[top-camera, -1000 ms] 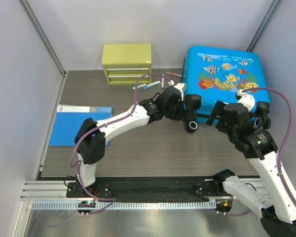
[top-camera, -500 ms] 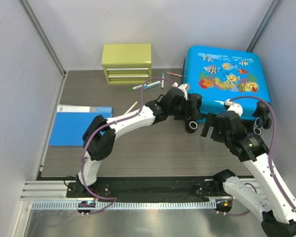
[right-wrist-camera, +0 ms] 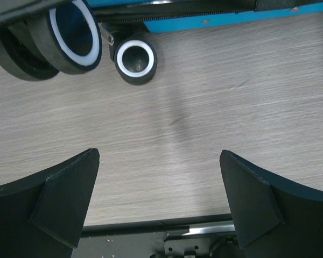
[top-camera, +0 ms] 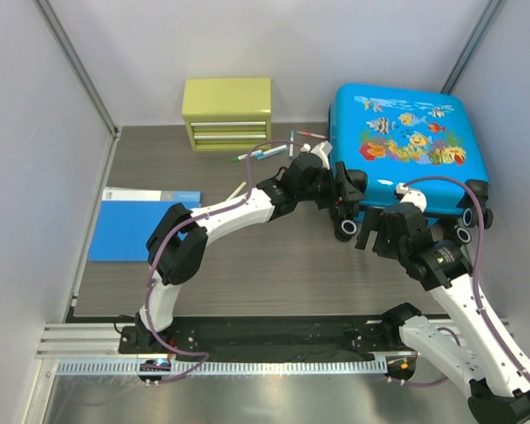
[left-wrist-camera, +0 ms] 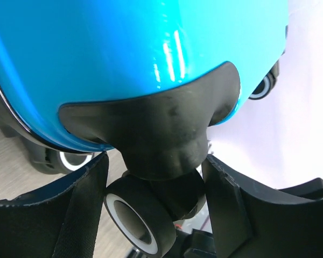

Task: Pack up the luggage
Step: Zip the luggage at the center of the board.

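Grey wood-grain table (top-camera: 274, 265) inside white walls (top-camera: 247, 44); the luggage (top-camera: 406, 132) lies shut, print up, at the far right.
A yellow-green drawer box (top-camera: 227, 113) stands at the far edge, pens (top-camera: 269, 152) lie between it and the luggage, and a blue folder (top-camera: 132, 230) lies at the left. The left arm reaches across to the luggage's near-left corner. The left hand (left-wrist-camera: 156, 161) straddles a black wheel (left-wrist-camera: 137, 215) there; whether it clamps cannot be told. The right hand (right-wrist-camera: 159, 156) hangs spread wide over bare table just beside the luggage's near edge, holding nothing.
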`<state>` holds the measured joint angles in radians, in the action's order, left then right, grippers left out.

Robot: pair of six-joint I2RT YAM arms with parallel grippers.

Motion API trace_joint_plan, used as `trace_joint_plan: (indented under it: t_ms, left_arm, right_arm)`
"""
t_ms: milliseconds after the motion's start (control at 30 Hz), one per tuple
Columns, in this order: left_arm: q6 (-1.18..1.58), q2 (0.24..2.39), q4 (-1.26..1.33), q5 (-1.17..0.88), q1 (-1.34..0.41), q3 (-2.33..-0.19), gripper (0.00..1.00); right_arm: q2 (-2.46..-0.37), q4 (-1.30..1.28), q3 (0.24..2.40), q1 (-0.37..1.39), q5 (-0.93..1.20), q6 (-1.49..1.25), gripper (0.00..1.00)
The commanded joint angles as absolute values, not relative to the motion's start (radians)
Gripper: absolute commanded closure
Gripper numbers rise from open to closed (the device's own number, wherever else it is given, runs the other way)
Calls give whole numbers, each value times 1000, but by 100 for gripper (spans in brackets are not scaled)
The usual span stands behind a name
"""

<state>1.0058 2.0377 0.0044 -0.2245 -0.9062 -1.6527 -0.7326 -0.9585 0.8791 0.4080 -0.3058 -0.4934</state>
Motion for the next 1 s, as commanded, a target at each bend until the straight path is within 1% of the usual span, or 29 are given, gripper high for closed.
trace_joint_plan:
  t_ms: [0,167,267,300,367,400,467,533,567,633,667,700,733,767,800,867,967]
  left_arm:
    - [1081,2010,230,-314,-905,-1651,34]
    - [1054,2002,126,-308,-896,-1654,36]
    - [1055,1996,120,-307,-887,-1648,48]
    - [1066,2000,127,-320,-881,-1644,55]
    - [1094,2002,161,-334,-876,-1643,63]
    - [1101,2003,173,-342,-874,-1638,74]
    - [1115,2003,202,-353,-873,-1637,89]
    - [1129,2002,241,-370,-870,-1637,98]
    - [1140,2000,262,-374,-868,-1632,100]
    - [1181,1993,326,-379,-862,-1609,100]
    - [1190,1993,336,-383,-858,-1606,100]
    - [1196,1996,334,-390,-856,-1611,97]
    - [1193,1988,290,-393,-851,-1615,89]
    - [1183,1980,255,-384,-844,-1620,66]
    - [1169,1971,220,-376,-839,-1623,53]
    - [1085,1932,76,-320,-828,-1628,33]
    - [950,1898,-151,-247,-821,-1666,29]
  right_arm:
    - [-724,-878,865,405,-344,-509,0]
    - [-724,-805,828,405,-365,-520,0]
    - [-735,-790,822,403,-385,-525,0]
    - [-738,-790,822,405,-390,-528,0]
    - [-738,-788,825,403,-399,-540,0]
    - [-733,-790,825,405,-406,-546,0]
    - [-729,-788,821,405,-417,-557,0]
    - [-722,-785,807,406,-426,-572,0]
    - [-723,-785,802,405,-426,-572,0]
    - [-726,-776,790,403,-410,-569,0]
    - [-727,-773,785,405,-402,-566,0]
    - [-729,-766,782,405,-397,-555,0]
    - [-733,-765,784,403,-396,-551,0]
    - [-738,-767,788,405,-400,-546,0]
    - [-742,-776,795,403,-406,-543,0]
    - [-752,-801,824,405,-457,-555,0]
    - [-765,-853,862,402,-538,-592,0]
